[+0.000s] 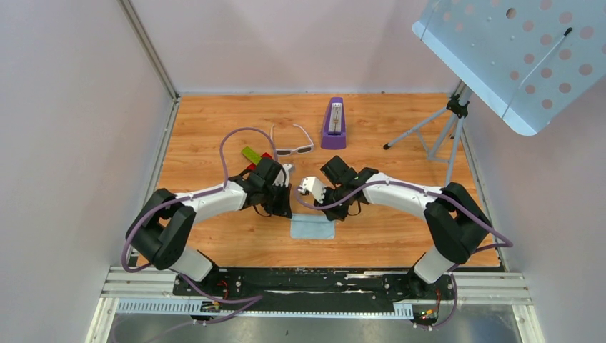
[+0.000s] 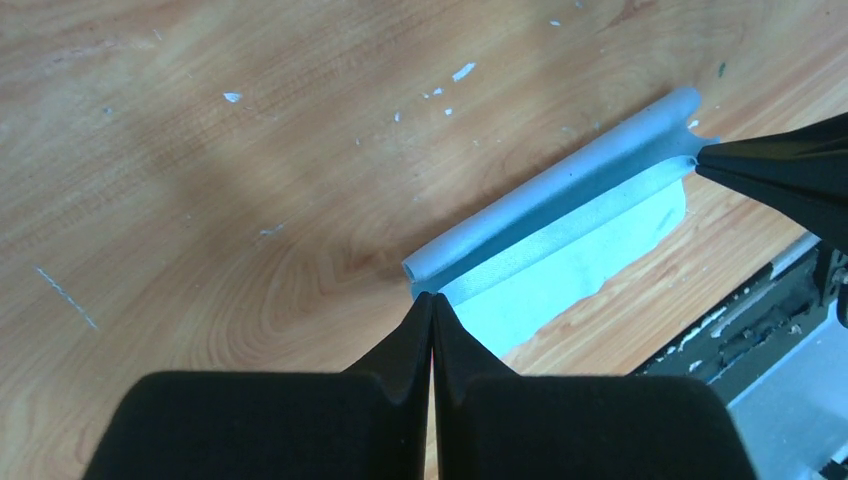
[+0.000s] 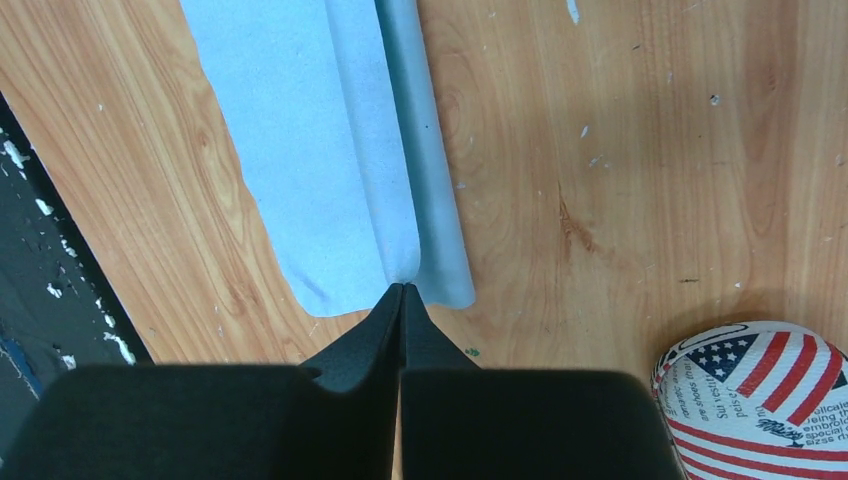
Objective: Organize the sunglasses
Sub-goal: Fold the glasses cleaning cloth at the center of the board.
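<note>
Between the tips of the left pincer, which is clenched with no gap between its jaws, sits one end of a fold raised in the cloth. The right pincer is likewise clenched and nips the other end of the same fold. In the left wrist view its tip meets the cloth at the far end of the ridge.

The cloth is light blue. One part spreads from the pincers toward the bases. The other curls over in a rolled lip on the side away from them.

Just beside the right pincer, on its side away from the bases, lies the rounded end of a stars-and-stripes case, apart from the cloth.

Beyond both pincers and nearer the left one, the sunglasses rest on the table. They have a white frame, and the arms are spread open and point away. Neither pincer touches them.

Beside them, beyond the left pincer, lies a green piece. Farther on, beyond the right pincer, stands a purple block. Farthest out, off the right pincer's outer side, is a tripod under a perforated panel.
</note>
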Tool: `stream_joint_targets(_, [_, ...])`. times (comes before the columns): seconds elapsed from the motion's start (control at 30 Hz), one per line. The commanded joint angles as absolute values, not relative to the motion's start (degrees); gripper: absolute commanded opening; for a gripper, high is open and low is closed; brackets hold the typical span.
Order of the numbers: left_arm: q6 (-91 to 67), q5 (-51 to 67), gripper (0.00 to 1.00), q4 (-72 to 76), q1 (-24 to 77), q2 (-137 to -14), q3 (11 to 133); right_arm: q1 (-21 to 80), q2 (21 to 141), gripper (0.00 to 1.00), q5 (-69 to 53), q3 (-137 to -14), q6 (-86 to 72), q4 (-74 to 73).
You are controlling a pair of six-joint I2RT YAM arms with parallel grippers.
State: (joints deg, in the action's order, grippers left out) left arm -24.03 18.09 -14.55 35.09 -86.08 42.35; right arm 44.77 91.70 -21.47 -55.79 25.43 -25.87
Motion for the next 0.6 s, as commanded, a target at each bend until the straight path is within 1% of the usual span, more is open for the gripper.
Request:
stream_joint_targets(0.0, [-24.13, 20.35, 0.0, -14.36, 35.49, -84.14, 41.77, 45.78, 89.98, 0.0, -22.47, -54.74, 26.85, -27.95])
stream_joint_targets(0.2, [-24.48, 22.91, 0.0, -13.08, 36.47, -84.79, 41.42, 46.44, 89.99, 0.0, -23.51, -54.19, 27.32, -27.95])
stream_joint_targets(0.57, [-23.38, 21.67, 0.0, -14.68, 37.0, -85.43, 42.14, 47.48, 88.65, 0.0, -24.73, -52.4, 28.11, -28.15])
